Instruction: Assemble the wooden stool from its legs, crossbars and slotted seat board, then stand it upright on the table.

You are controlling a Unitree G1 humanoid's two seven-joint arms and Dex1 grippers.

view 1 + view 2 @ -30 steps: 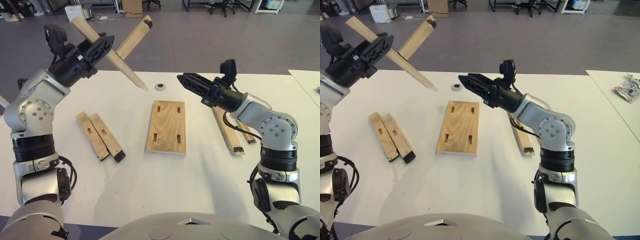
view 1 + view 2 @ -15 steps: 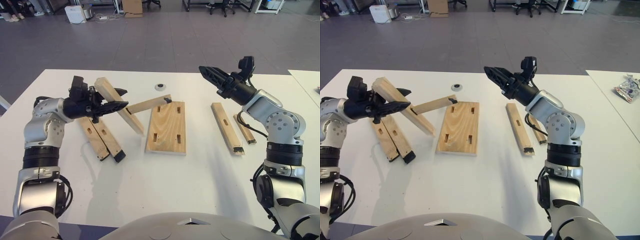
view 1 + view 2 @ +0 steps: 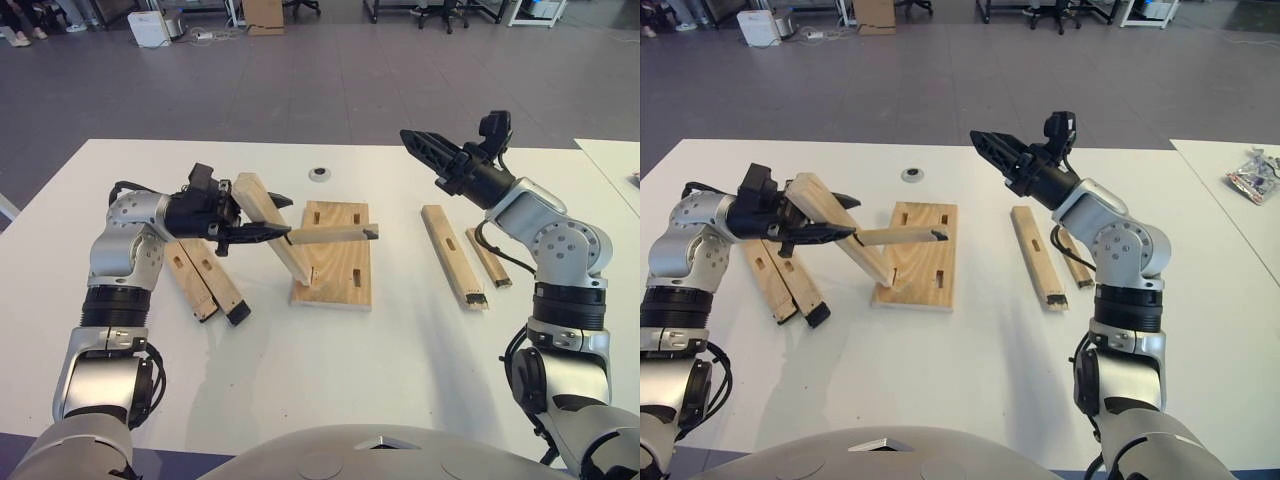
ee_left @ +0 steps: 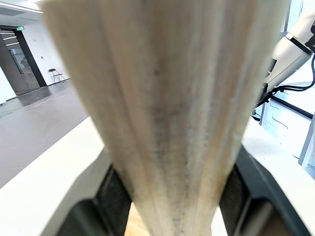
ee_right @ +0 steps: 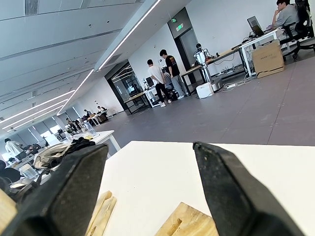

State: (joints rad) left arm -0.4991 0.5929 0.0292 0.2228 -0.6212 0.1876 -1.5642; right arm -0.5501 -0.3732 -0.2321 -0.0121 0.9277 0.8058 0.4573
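White bench (image 3: 400,350), open hall behind, left end effector (image 3: 288,215) grasping leg-and-crossbar piece (image 3: 298,258) over seat board (image 3: 335,275), right end effector (image 3: 412,145) spread.

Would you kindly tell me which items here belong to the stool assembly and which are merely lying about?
For the job: leg with crossbar in the left gripper; seat board; two slotted legs, robot's left; two more pieces, robot's right.
Lying about: small round disc; packet on the neighbouring table.
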